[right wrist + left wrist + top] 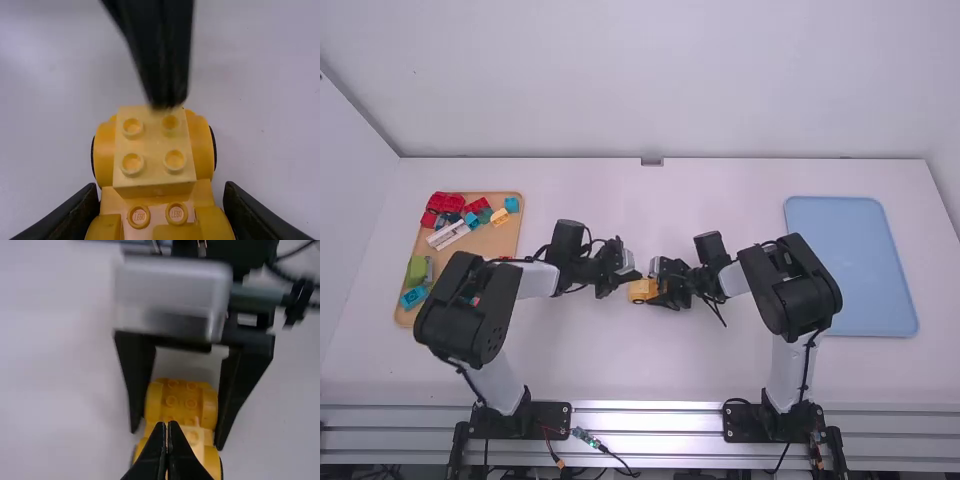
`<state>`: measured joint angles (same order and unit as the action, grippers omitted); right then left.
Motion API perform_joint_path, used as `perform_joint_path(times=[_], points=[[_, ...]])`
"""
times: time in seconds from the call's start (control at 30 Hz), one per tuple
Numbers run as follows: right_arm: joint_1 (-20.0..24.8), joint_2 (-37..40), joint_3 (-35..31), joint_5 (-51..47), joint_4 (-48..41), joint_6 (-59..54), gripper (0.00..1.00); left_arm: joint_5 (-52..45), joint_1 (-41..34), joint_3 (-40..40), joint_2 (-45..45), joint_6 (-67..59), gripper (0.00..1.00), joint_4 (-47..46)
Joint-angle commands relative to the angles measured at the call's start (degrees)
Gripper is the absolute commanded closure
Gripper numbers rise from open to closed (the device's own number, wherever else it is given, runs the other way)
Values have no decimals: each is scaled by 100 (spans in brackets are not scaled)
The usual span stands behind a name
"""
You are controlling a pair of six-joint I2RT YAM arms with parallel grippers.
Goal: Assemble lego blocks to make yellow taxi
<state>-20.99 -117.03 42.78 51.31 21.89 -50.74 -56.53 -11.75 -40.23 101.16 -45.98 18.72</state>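
Right gripper: fingers clamped on both sides of the yellow car, located at the centre of the frame. Left gripper: fingers narrow, tips together, at the car's pale yellow block; contact cannot be determined. Blue tray: right of frame. Wooden tray with loose blocks: left of frame.

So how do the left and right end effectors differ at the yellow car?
The left end effector has its fingers closed together with nothing between them; the right end effector has its fingers apart, one along each side of the yellow car, apparently gripping it. The left's tips are over the pale yellow block, while the right's are lower, beside the body. Both are black and two-fingered.
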Motion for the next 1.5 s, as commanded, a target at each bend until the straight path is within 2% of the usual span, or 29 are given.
perform_joint_path(times=[0.0, 0.03, 0.07, 0.13, 0.17, 0.2, 0.23, 0.27, 0.57, 0.6, 0.83, 1.17, 1.37, 1.47], points=[[-4, -84, -42, -186, -82, 98, 43, -321, 219, -197, -585, 367, 82, 42], [-4, -84, -42, -186, -82, 101, 42, -229, 297, -223, -736, 584, 65, 44], [-4, -84, -42, -184, -84, 98, 43, -146, 352, -236, -827, 723, 58, 35], [-4, -84, -42, -186, -82, 98, 42, 74, 492, -234, -1033, 981, 57, -9], [-4, -84, -42, -186, -84, 98, 39, 247, 588, -223, -1160, 1084, 51, -66], [-4, -84, -42, -188, -84, 98, 37, 372, 660, -223, -1243, 1134, 35, -177], [-4, -84, -42, -186, -84, 98, 36, 487, 743, -225, -1313, 1231, 12, -282], [-4, -84, -42, -186, -86, 98, 34, 514, 807, -225, -1348, 1331, 1, -350], [-4, -84, -42, -186, -99, 101, 18, 496, 1064, -225, -1354, 1355, 1, -627], [-4, -84, -42, -184, -103, 109, 1, 503, 1069, -225, -1354, 1360, 1, -632], [0, 128, -42, -568, -423, 369, 1, 520, 1117, -225, -1354, 1360, 1, -758], [120, 1083, -42, -2168, -2036, 256, 1, 514, 1471, -225, -1354, 1364, 1, -955], [278, 1411, -42, -2671, -2547, 295, 1, 542, 1626, -225, -1354, 1364, 1, -1058], [352, 1564, -42, -2855, -2761, 295, 1, 1139, 1631, -227, -1354, 1860, 1, -1027]])
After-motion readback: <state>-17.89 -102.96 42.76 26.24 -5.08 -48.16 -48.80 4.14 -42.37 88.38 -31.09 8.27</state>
